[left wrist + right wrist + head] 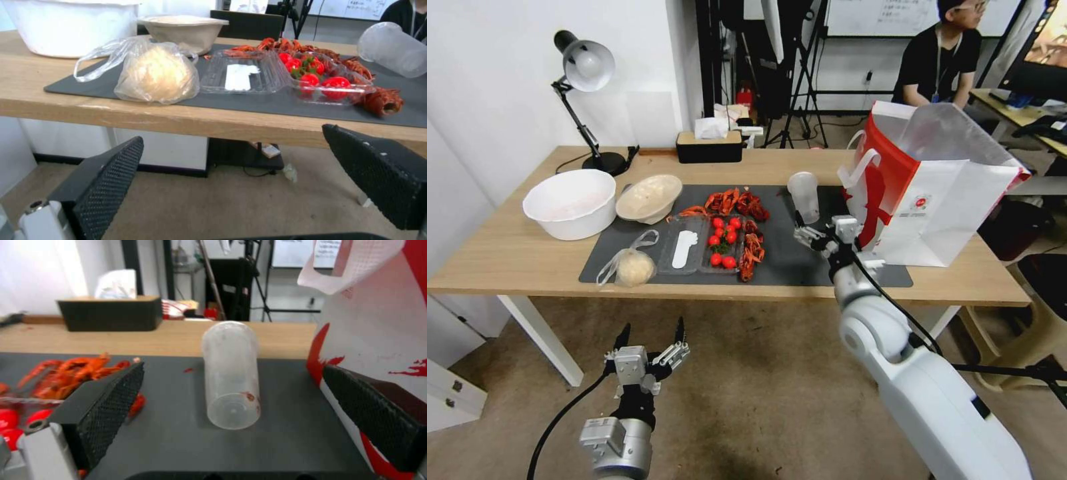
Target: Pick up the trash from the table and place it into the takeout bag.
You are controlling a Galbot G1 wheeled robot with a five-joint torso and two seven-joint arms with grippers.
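Note:
On the dark mat of the table (514,260), a clear plastic cup (805,193) (231,373) lies on its side, base towards my right gripper (822,230) (233,370). That gripper is open just short of the cup, close beside the white and red takeout bag (927,187) (378,340). A beige bowl (648,197) (186,30) and a clear plastic bag with a beige lump (632,265) (155,73) sit on the mat's left part. My left gripper (652,328) (233,133) is open, below and in front of the table's front edge.
A clear tray of red tomatoes (722,241) (311,80) and red crayfish shells (740,200) lie mid-mat. A big white bowl (570,203), a desk lamp (584,67) and a black tissue box (710,147) stand at the table's left and back.

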